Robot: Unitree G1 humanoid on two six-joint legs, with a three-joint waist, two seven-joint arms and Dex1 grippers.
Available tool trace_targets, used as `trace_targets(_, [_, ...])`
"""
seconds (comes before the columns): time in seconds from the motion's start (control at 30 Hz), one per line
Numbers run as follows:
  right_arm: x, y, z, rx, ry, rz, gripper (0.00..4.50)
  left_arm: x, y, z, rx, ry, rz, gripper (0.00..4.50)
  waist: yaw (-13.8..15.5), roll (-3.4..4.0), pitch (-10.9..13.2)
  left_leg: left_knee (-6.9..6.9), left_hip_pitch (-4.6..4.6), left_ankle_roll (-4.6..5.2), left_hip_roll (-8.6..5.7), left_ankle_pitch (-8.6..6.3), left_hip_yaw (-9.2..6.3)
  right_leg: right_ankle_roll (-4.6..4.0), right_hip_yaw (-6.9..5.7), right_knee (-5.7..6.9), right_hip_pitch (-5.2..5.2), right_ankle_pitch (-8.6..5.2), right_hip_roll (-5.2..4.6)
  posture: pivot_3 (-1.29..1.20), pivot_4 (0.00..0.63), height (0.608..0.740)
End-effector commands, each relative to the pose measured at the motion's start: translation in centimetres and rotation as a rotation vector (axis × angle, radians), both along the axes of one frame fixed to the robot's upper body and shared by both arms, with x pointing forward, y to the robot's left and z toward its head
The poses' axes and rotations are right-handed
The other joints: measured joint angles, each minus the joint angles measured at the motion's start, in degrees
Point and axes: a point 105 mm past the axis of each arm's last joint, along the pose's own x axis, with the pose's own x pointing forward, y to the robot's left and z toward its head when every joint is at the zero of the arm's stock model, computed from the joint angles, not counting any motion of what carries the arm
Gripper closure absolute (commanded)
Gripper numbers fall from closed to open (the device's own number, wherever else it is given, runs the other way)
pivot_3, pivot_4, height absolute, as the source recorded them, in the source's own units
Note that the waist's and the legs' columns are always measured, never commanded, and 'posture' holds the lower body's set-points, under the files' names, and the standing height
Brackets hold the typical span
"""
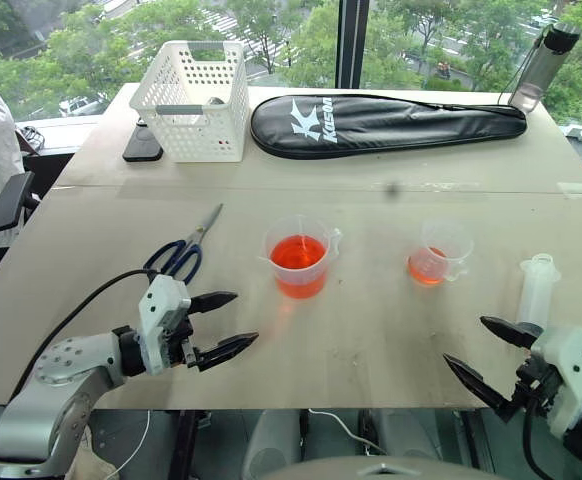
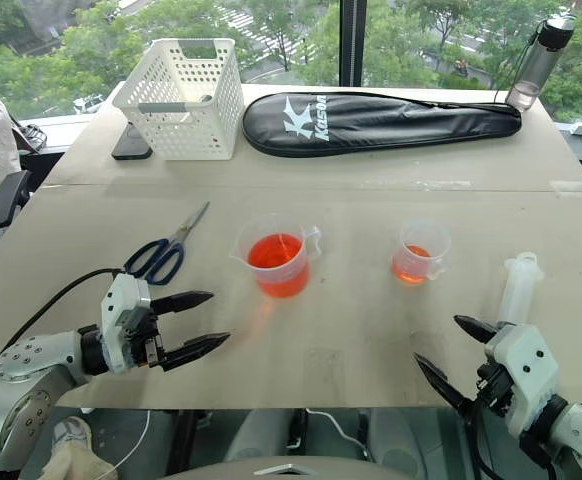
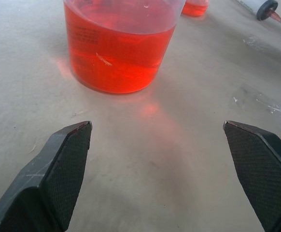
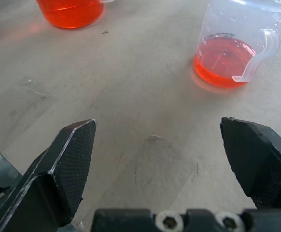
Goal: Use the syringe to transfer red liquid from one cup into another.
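At the near left edge of the tabletop (image 1: 371, 340), the left end effector (image 1: 226, 322) hovers with its fingers spread wide, holding nothing. Blue-handled scissors (image 1: 184, 250) lie just beyond it. The larger beaker (image 1: 299, 256), deep with red liquid (image 1: 298, 262), stands mid-table; the small handled cup (image 1: 439, 253) sits to its right. The syringe (image 1: 536, 291) lies far right, just beyond the wide-open, empty right end effector (image 1: 483, 356).

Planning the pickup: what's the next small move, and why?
Probably ease the right pincer forward onto the syringe. Both pincers are open and empty, and the syringe lies untouched on the table just beyond the right one, nearer it than the left pincer.
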Motion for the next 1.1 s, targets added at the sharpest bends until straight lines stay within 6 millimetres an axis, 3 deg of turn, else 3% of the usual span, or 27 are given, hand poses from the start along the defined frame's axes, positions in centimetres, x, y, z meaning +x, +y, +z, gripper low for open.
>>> trace_targets(0.03, [0.4,0.3,1.6,0.003,-0.078,-0.021,0.0,0.0,-0.7,1.5,-0.003,-0.065,-0.041,0.06,0.0,0.0,0.0,0.0,0.0,0.0,0.0,0.0,0.0,0.0,0.0,0.0,0.0,0.0,0.0,0.0,0.15,0.724])
trace_targets(0.2, [2.0,-0.2,2.9,0.02,-0.144,-0.16,0.0,0.5,-2.2,2.5,-0.051,-0.089,-0.114,0.06,0.03,0.03,-0.02,0.0,-0.01,0.0,0.0,0.0,0.0,0.0,0.0,-0.01,0.0,0.01,-0.02,0.0,0.15,0.724])
trace_targets(0.33, [1.6,-1.6,2.4,-0.111,-0.059,-0.238,0.0,-0.6,-3.3,2.8,-0.038,-0.111,-0.261,0.06,0.01,0.05,-0.03,-0.01,-0.06,0.01,-0.01,-0.01,0.06,0.0,0.0,-0.03,0.0,0.01,-0.03,0.0,0.15,0.724])
trace_targets(0.4, [1.2,-2.3,2.1,-0.072,0.017,-0.276,0.0,-1.6,-3.9,3.2,-0.034,-0.137,-0.353,0.06,0.01,0.04,-0.03,-0.02,-0.06,0.01,-0.01,-0.01,0.07,0.01,-0.01,-0.03,0.0,0.01,-0.02,0.0,0.15,0.724])
trace_targets(0.6, [1.3,-7.4,1.9,-0.081,0.088,-0.565,0.0,-2.5,-5.1,4.5,-0.074,-0.234,-0.477,0.06,0.01,0.11,-0.06,-0.03,-0.03,0.03,-0.01,-0.02,0.07,0.0,0.0,-0.03,0.02,0.01,-0.01,0.0,0.15,0.724])
trace_targets(0.67, [1.7,-8.0,2.1,-0.044,0.095,-0.609,0.0,-2.4,-5.4,4.9,-0.103,-0.246,-0.476,0.06,0.0,0.11,-0.06,-0.01,-0.03,0.03,-0.01,-0.01,0.07,0.0,0.0,-0.03,0.02,0.01,0.0,0.0,0.15,0.724])
trace_targets(0.83, [3.8,-9.7,2.9,-0.016,0.106,-0.729,0.0,-2.8,-6.5,5.9,-0.144,-0.304,-0.52,0.06,-0.25,0.19,-0.05,0.0,-0.02,0.04,-0.01,-0.01,0.14,0.02,0.09,-0.02,0.01,0.02,0.12,0.0,0.15,0.724])
trace_targets(1.1, [7.2,-12.3,2.6,-0.003,0.299,-0.832,0.0,-2.8,-7.2,6.0,-0.154,-0.316,-0.53,0.06,0.04,0.23,-0.05,-0.01,-0.06,0.05,-0.02,-0.01,0.12,0.23,0.12,-0.03,0.01,0.14,0.28,0.0,0.15,0.724])
